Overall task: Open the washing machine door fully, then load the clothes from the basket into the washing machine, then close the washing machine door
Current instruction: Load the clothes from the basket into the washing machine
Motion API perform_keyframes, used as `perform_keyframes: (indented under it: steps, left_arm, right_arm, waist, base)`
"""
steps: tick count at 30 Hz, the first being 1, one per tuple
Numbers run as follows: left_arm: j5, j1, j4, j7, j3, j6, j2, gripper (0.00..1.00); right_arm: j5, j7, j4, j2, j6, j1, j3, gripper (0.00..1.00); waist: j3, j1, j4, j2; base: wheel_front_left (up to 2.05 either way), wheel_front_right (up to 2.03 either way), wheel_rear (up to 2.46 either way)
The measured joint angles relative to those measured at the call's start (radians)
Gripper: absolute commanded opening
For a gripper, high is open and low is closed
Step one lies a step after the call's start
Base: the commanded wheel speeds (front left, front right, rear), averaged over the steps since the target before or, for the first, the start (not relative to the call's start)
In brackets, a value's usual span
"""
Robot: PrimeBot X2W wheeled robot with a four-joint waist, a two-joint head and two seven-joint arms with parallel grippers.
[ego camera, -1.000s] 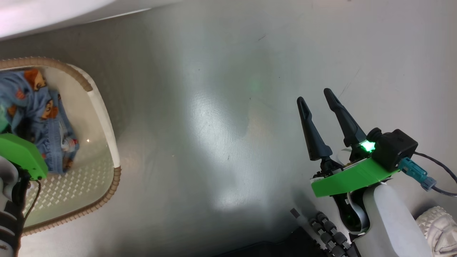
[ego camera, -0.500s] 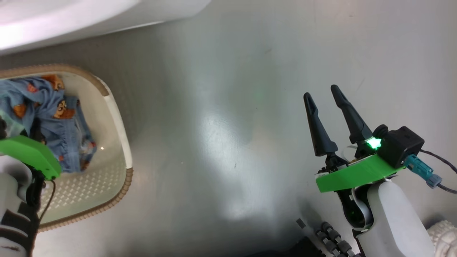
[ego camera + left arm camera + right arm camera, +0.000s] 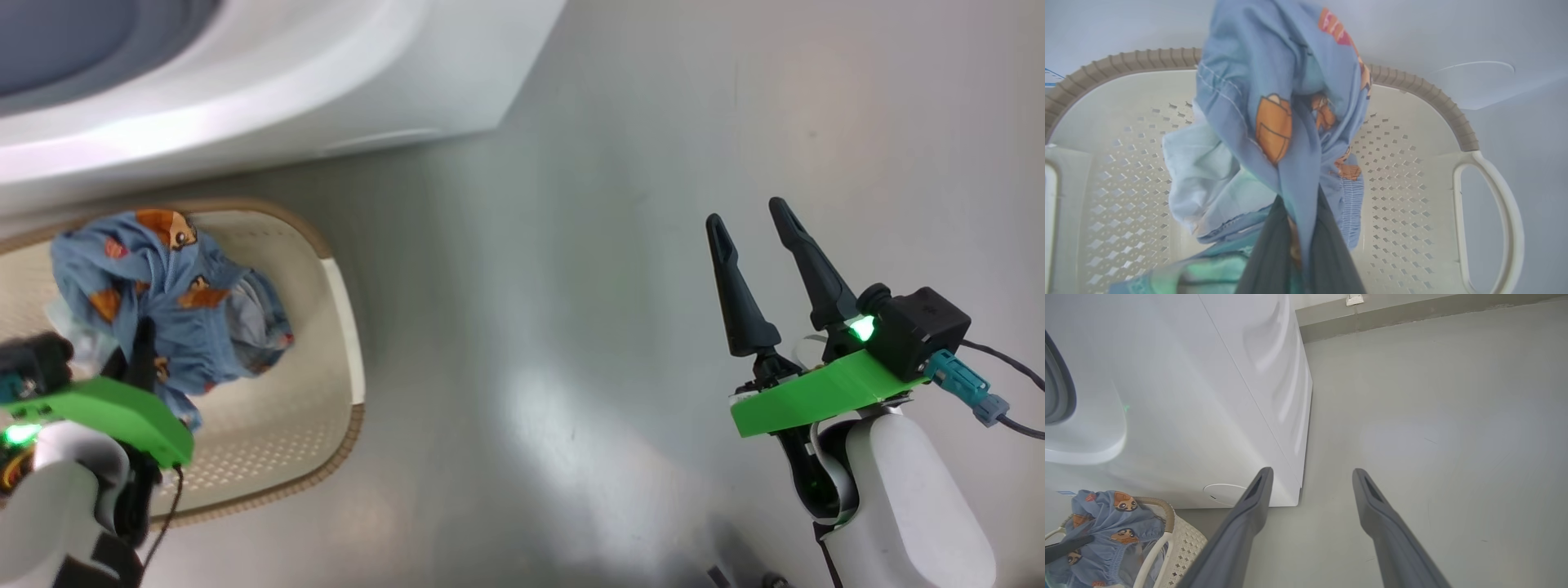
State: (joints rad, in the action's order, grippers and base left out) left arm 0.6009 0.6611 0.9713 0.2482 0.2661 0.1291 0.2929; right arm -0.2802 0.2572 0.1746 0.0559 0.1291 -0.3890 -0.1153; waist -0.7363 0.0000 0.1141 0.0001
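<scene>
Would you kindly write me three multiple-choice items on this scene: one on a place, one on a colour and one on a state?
1. Where does the basket stand?
A. On the floor by the washer
B. On top of the washer
C. On a shelf

2. What is the main colour of the clothes?
A. Red
B. Light blue
C. Black

3. How is the left claw?
A. Wide open over bare floor
B. Shut on the clothes
C. Open, resting on the basket's rim

Answers:
1 A: the head view shows it on the grey floor before the white washer.
2 B: the cloth is blue with orange bear faces.
3 B: its fingers pinch the cloth over the basket.
</scene>
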Motion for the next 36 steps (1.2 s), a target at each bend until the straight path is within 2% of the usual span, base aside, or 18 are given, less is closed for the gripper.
perform_keyframes:
  steps: [5, 18, 25, 36]
  left_arm:
    - [-0.047, -0.097, -0.102, 0.0, -0.067, 0.0, -0.022, 0.0]
    - [-0.171, -0.272, -0.344, 0.0, -0.203, 0.0, -0.124, 0.0]
    - [-0.21, -0.36, -0.461, 0.0, -0.232, 0.0, -0.164, 0.0]
    - [-0.253, -0.471, -0.606, 0.0, -0.264, 0.0, -0.184, 0.0]
  right_arm:
    - [0.005, 0.0, 0.014, 0.0, 0.0, 0.01, 0.002, 1.0]
    - [0.026, 0.0, 0.053, 0.001, 0.0, 0.066, 0.028, 1.0]
    - [0.033, 0.0, 0.074, 0.002, 0.0, 0.107, 0.034, 1.0]
    - [0.033, 0.0, 0.096, 0.001, 0.0, 0.166, 0.036, 1.0]
  waist:
    - [0.066, 0.0, -0.029, 0.0]
    - [0.24, 0.0, -0.097, 0.0]
    - [0.343, 0.0, -0.122, -0.0001]
    - [0.479, 0.0, -0.14, 0.0]
  base:
    - [0.0, 0.0, 0.0]
    - [0.0, 0.0, 0.0]
    - [0.0, 0.0, 0.0]
    - [0.0, 0.0, 0.0]
